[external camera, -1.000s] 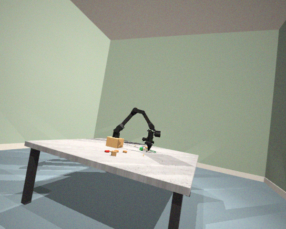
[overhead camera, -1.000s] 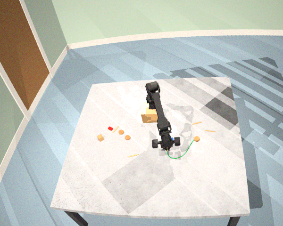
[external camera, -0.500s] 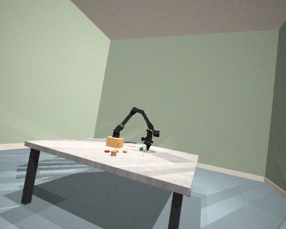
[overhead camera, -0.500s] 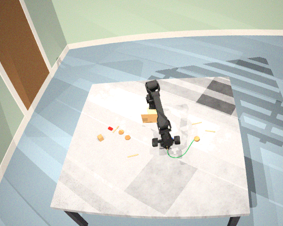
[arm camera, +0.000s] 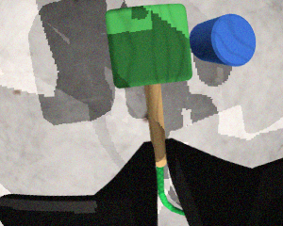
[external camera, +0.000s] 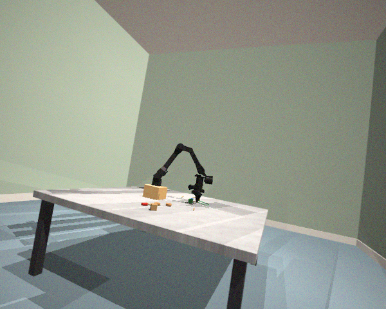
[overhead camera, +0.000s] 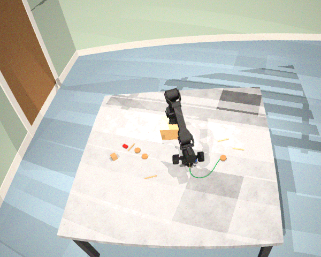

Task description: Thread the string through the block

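Note:
My gripper (overhead camera: 190, 166) (external camera: 197, 201) (arm camera: 158, 149) is low over the table, shut on the string's wooden stick (arm camera: 156, 110) near its string end. The stick points away from the fingers; its far part is hidden by the block, a green cube (arm camera: 150, 58) (external camera: 190, 201). Whether they touch, I cannot tell. The green string (overhead camera: 200, 177) (arm camera: 160, 181) curves from the stick to the round wooden button (overhead camera: 223, 157), right of the gripper in the top view. A tan box (overhead camera: 169, 135) (external camera: 154, 192) stands near the arm's base, partly covered by the arm in the top view. I cannot make out the block's hole clearly.
A blue cylinder (arm camera: 233, 40) (overhead camera: 196, 160) is beside the green cube. Loose sticks (overhead camera: 222, 140) (overhead camera: 238, 149) lie near the button, others (overhead camera: 150, 176) (overhead camera: 131, 146) to the left. Two wooden discs (overhead camera: 137, 150) (overhead camera: 144, 156), a red piece (overhead camera: 124, 146) and a wooden cube (overhead camera: 114, 156) are left.

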You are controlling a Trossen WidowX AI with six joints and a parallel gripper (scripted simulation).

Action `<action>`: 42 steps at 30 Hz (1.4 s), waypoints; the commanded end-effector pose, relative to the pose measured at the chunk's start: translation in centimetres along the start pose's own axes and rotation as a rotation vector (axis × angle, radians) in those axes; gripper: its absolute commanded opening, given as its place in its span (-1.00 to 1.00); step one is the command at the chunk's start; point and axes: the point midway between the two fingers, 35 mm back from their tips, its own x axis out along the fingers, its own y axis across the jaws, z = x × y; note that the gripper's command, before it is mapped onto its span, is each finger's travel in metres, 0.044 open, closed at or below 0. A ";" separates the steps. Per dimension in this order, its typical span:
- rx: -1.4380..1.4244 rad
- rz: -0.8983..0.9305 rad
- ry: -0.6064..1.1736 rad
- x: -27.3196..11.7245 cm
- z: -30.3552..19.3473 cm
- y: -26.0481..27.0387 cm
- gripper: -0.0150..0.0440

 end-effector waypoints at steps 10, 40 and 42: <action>0.003 0.003 0.003 -0.1 1.8 0.0 -0.49; 0.000 0.000 -0.003 -8.0 2.3 -0.1 -0.08; 0.000 -0.003 0.008 -7.7 2.1 -0.1 -0.08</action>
